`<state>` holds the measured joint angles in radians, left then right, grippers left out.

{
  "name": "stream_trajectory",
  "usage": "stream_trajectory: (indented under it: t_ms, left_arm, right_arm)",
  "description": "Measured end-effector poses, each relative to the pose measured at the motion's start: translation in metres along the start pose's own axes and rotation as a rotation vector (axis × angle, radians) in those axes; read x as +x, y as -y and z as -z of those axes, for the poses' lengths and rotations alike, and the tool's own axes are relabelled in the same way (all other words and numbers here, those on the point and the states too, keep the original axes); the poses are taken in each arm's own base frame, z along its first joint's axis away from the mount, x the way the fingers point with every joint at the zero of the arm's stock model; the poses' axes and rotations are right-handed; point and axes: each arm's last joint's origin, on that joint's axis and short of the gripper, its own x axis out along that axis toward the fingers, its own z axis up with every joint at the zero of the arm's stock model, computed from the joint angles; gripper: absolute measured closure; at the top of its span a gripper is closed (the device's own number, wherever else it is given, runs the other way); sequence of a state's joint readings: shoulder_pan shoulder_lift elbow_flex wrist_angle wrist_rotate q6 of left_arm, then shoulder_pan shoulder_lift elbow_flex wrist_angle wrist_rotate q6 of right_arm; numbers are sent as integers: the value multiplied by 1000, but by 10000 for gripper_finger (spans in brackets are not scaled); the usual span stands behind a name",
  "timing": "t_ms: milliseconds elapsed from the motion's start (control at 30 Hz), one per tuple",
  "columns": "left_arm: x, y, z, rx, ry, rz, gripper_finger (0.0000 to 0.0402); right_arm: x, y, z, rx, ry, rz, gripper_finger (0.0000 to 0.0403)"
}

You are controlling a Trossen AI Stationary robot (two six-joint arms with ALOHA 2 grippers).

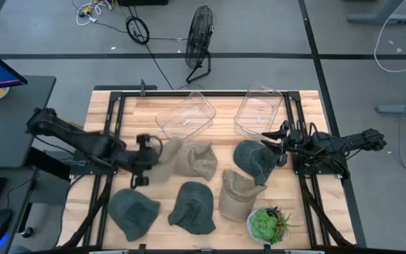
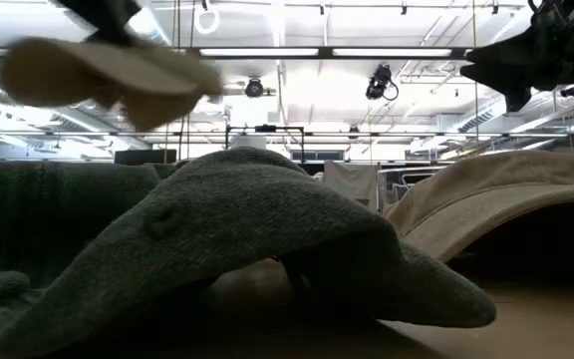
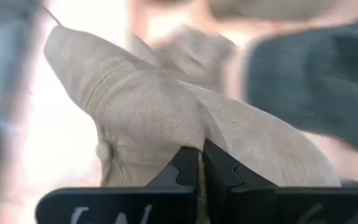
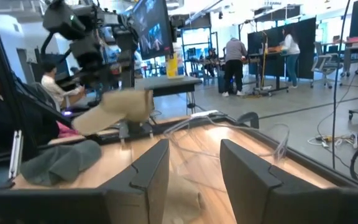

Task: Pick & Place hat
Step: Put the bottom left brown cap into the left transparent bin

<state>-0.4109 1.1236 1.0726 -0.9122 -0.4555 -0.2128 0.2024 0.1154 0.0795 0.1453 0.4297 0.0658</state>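
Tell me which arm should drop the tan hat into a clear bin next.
Left. The left gripper is already shut on the tan hat, lifted off the table, just below the nearer clear bin. The right gripper hangs open and empty by the other bin.

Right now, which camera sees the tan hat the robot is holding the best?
The left wrist view: the tan hat fills the picture, pinched in the left gripper. The high view shows it blurred, lifted above the table. The low and right wrist views catch it smaller, hanging in the air.
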Motion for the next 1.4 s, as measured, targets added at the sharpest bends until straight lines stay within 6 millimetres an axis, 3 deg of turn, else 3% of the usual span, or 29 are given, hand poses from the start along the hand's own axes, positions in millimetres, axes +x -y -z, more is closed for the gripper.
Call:
stream_trajectory:
  t_ms: [100,200,467,633,800,1033,1300,1400]
  left_arm:
    - [-5,-17,-14,141,55,-106,395]
    - [3,-36,-25,252,79,-181,395]
    - [60,-100,-48,386,53,-355,395]
    - [106,-139,-36,452,-85,-288,394]
    - [137,-167,-17,522,-245,-279,395]
    - [150,-159,-6,645,-344,-142,396]
    - [149,-145,-16,834,-413,-256,396]
    - [150,-142,-17,825,-396,-241,392]
  right_arm:
    - [0,0,-1,4,8,-1,254]
    - [0,0,-2,9,17,-1,254]
    - [0,0,-2,15,24,-2,254]
    - [0,0,-1,39,12,-1,254]
    - [0,0,0,38,1,0,254]
    - [0,0,1,-1,-9,1,254]
    - [0,0,1,-54,-13,0,254]
    - [0,0,2,-55,-14,1,254]
